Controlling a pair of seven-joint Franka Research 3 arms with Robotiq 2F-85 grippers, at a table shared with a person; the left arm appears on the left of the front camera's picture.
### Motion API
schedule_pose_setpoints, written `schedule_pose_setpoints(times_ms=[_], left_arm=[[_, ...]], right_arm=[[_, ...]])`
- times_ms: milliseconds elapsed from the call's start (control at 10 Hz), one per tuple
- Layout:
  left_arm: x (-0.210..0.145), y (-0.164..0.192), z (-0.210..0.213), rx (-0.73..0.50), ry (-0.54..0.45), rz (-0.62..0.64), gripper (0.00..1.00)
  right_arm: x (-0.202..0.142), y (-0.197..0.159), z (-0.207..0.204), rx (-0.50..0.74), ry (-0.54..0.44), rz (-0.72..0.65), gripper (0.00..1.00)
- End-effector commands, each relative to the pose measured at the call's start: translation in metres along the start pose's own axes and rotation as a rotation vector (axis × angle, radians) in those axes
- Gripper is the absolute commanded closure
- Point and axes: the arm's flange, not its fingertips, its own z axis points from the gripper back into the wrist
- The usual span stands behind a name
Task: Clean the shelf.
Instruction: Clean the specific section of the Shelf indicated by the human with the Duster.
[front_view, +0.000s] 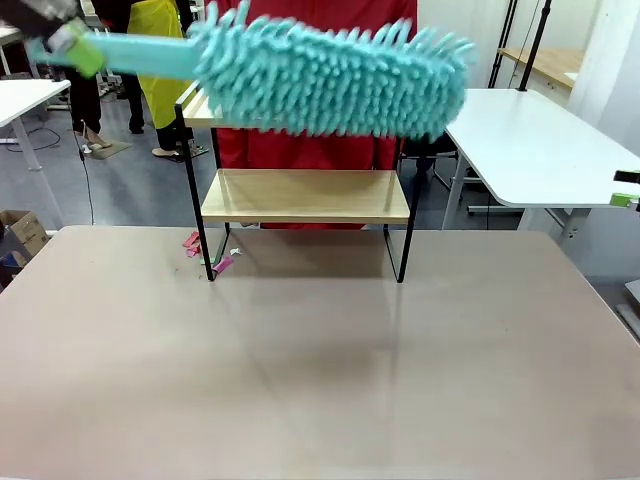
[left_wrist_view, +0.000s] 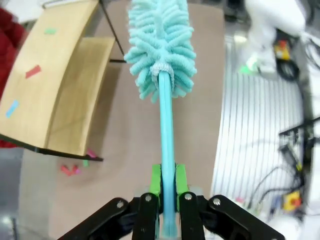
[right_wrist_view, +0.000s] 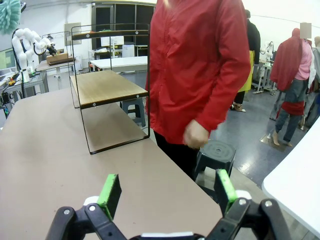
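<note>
Here, in the front view, the shelf (front_view: 305, 195) stands at the far side of the worktop (front_view: 320, 360), and a person in a red jacket (front_view: 250, 150) stands right behind it. The left claw (front_view: 80, 48) is at the top left corner and holds a teal duster (front_view: 330, 80) by its handle. The fluffy head lies across the picture in front of the upper board; we cannot tell if it touches the board. Some small paper scraps (front_view: 215, 262) lie on the worktop near the shelf's left foot. The right claw (front_view: 627, 188) shows at the right edge, well apart from the shelf.

In the left wrist view, the claw is closed on the duster's handle, with the green pads on both sides of it. The head points away from the claw, beside the shelf and above the worktop. The upper board carries green, red and blue scraps.

In the right wrist view, the right claw is open, with nothing between its pads (right_wrist_view: 110, 192). The shelf is farther along the worktop, and the person stands beside it, near a black stool (right_wrist_view: 215, 152).
</note>
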Motion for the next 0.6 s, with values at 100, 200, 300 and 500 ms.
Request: schedule_pose_setpoints(times_ms=[100,200,300,500], left_arm=[[0.078,-0.005,-0.013,0.201,-0.042,0.285,0.86],[0.111,-0.007,-0.025,0.283,-0.044,0.376,0.86],[0.139,-0.006,-0.035,0.342,-0.041,0.44,0.86],[0.197,-0.004,-0.06,0.414,-0.026,0.488,0.86]], right_arm=[[0.006,0.002,-0.003,-0.009,0.028,-0.011,0.0],[0.006,0.002,-0.003,-0.009,0.028,-0.011,0.0],[0.006,0.002,-0.003,-0.009,0.028,-0.011,0.0],[0.006,0.002,-0.003,-0.009,0.028,-0.011,0.0]])
